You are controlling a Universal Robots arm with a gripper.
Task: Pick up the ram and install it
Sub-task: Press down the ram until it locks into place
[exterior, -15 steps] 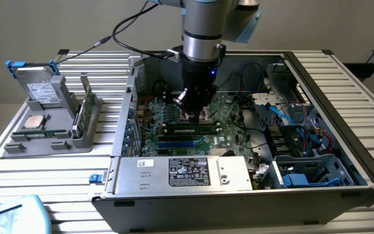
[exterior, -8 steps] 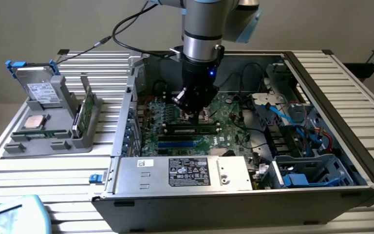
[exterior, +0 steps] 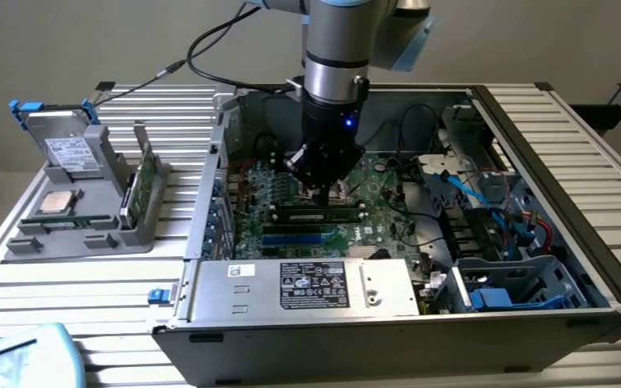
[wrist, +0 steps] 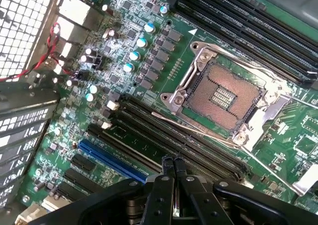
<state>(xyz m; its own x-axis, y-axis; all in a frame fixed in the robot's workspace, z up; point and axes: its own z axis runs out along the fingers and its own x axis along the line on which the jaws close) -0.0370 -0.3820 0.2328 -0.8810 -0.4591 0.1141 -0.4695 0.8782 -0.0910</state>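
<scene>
Ribbed metal slats formed the bench [exterior: 95, 283], and on them sat an open grey computer case [exterior: 569, 162] with its green motherboard [exterior: 381, 194] exposed. Inside, the arm's black gripper [exterior: 322, 187] hung low over the board with its two fingers pressed together, nothing visibly between them; in the wrist view the gripper [wrist: 173, 161] showed matte black fingers meeting in a thin seam. Just below it in the exterior view, the ram [exterior: 313, 215], a long dark stick, lay seated in a slot, its chips hard to make out. The wrist view showed rows of black memory slots [wrist: 169, 133], a blue slot [wrist: 107, 158], and the square open processor socket [wrist: 223, 97] with a shiny metal frame. A silver power supply [exterior: 305, 287] carried a black label, its writing unreadable. Beside the case, a grey holder [exterior: 84, 218] kept a boxy drive [exterior: 68, 149] and a square silver chip [exterior: 57, 202].
</scene>
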